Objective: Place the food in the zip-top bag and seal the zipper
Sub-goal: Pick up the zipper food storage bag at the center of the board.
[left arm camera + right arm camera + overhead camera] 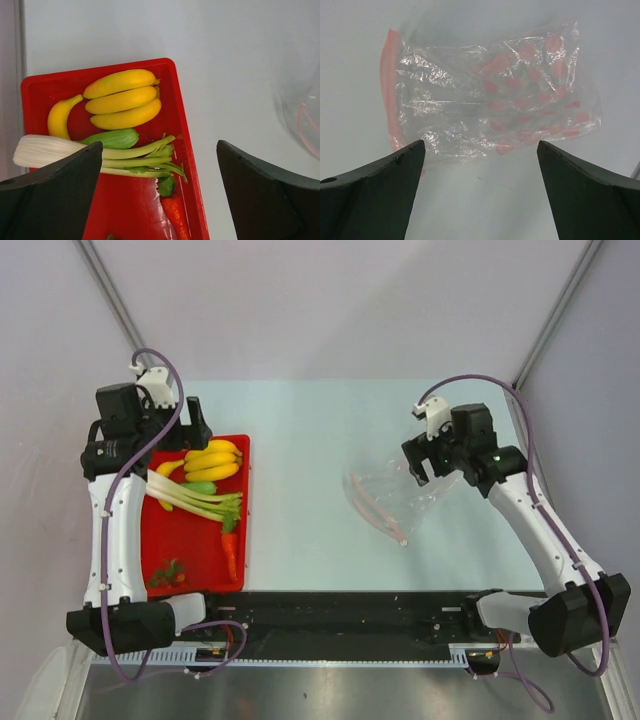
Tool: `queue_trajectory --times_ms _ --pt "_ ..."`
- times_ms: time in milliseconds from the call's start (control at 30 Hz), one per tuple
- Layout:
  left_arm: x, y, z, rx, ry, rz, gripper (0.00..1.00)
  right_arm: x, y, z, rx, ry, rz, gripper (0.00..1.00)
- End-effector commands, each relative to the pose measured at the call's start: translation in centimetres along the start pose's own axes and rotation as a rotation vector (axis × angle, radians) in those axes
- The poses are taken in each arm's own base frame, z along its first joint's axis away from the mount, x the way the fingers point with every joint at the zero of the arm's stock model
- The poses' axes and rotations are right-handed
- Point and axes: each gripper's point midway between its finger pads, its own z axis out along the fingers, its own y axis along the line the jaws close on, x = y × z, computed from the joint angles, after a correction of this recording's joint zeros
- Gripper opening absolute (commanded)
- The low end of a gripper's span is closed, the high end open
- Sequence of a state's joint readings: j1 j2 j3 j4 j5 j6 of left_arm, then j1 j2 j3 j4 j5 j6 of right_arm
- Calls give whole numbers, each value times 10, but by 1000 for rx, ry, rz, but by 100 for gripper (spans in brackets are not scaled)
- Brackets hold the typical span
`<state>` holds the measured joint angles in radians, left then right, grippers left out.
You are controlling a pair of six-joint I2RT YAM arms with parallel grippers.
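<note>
Both end effectors are spread wide and hold nothing. The left end effector (157, 149) hovers over the far end of the red tray (200, 540), on the left of the surface (300, 430). The tray holds all the food: bananas (122, 100), leeks (50, 150), a green vegetable (112, 138), a carrot (231, 555) and strawberries (168, 575). The right end effector (481, 145) hovers over the zip-top bag (490, 100), which lies flat on the surface to the right of centre, well apart from the tray. No food is in the bag.

Hazards, as judged:
- The film is thin and crinkly, so a grasp from above may pinch both walls together and hold the mouth shut.
- The unanchored bag may slide when food is pushed in.
- The leeks are long and will snag at the mouth if presented crosswise.
- The food lies close together, so closing on the bananas may drag the green vegetable beside them or strike the tray wall.
- The strawberries are small and may slip from the fingers.

The zipper (387, 85) runs diagonally in the top view, and the mouth faces left and near, toward the tray. The bag's long axis runs across the zipper, from the mouth to the closed end under the right end effector. Two strip lines appear slightly parted, but the opening cannot be confirmed.
</note>
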<state>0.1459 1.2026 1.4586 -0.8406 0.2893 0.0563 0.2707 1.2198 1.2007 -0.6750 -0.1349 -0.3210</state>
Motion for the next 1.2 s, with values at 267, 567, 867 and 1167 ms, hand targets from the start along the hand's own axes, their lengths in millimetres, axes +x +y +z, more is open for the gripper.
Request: queue_trajectory --times_ms 267,567,867,1167 --pt "20 40 0 -240 85 -27 100 27 75 31 2 137 -221 100" --pt "20 47 -9 -341 -18 -93 100 45 122 49 28 176 -310 98" --pt "27 49 -6 -369 -17 -89 100 85 129 75 93 257 -351 83" --pt "39 44 0 -352 5 -13 100 105 107 96 240 287 -410 59"
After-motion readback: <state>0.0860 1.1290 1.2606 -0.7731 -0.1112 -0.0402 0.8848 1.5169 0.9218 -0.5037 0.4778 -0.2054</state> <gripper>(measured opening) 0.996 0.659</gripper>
